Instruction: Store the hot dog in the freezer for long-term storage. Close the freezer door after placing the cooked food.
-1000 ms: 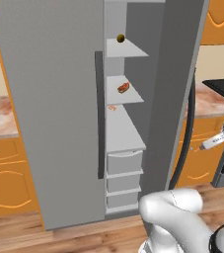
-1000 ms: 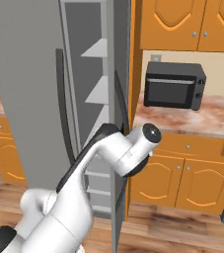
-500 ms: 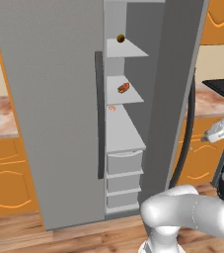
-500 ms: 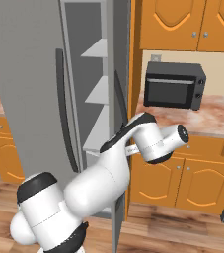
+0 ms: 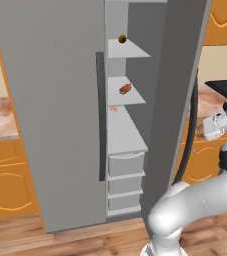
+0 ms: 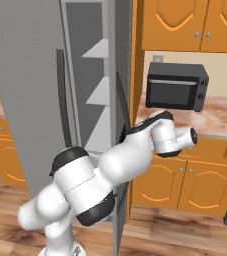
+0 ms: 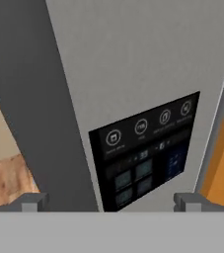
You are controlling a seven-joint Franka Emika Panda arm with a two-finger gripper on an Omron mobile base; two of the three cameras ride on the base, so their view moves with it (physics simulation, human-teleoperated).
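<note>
Hot dog on freezer shelf, long axis angled, tool open facing freezer door

Counted in the freezer: one hot dog, one small round olive-yellow item, one tiny pink item. Three pale shelves carry them. Three drawers are stacked below. Fridge doors number two: the freezer door and one wider plain door. One black microwave stands on the counter. One dispenser panel is visible.
</note>
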